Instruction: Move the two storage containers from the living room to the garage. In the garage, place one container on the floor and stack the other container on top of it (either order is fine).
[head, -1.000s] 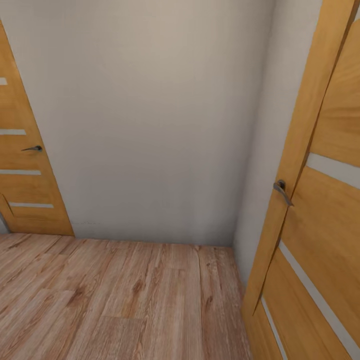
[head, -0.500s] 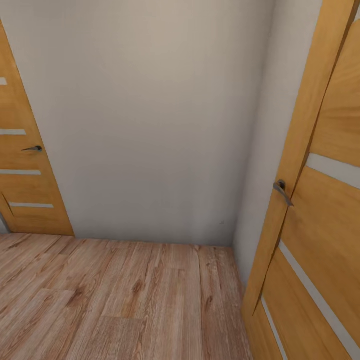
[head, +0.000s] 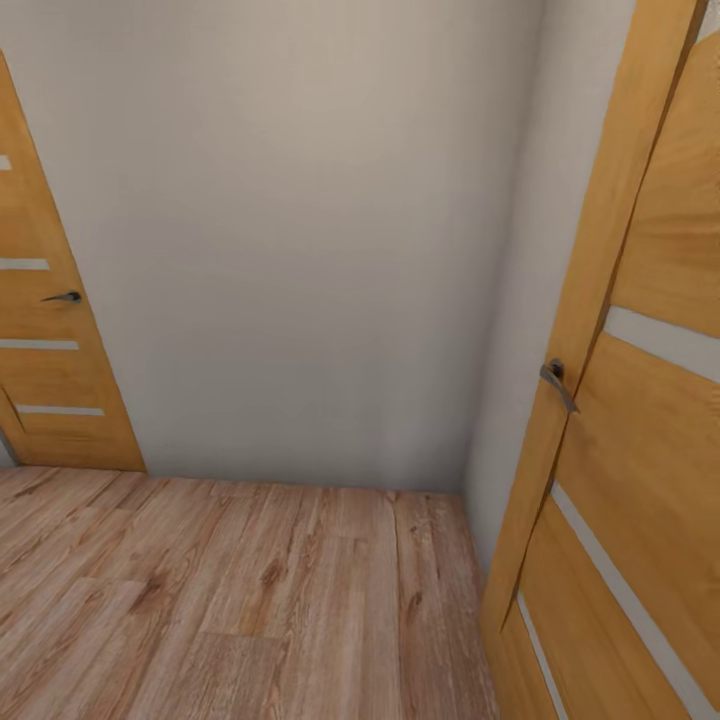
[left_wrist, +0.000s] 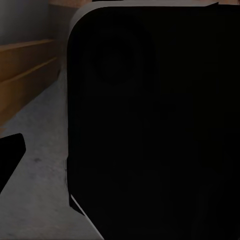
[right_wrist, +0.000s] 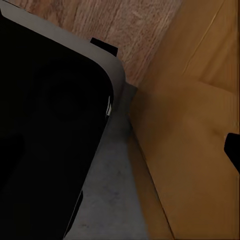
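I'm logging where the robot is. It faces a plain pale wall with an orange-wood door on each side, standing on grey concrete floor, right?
Not quite. In the head view the floor is light wood planks, not grey concrete. The rest holds: a plain pale wall ahead, one orange-wood door at the left and another door close at the right.

a large black body panel with a rounded corner and a thin pale edge shows in the left wrist view. the right wrist view shows a like black panel, rounded, grey-rimmed, with a small black tab behind it.
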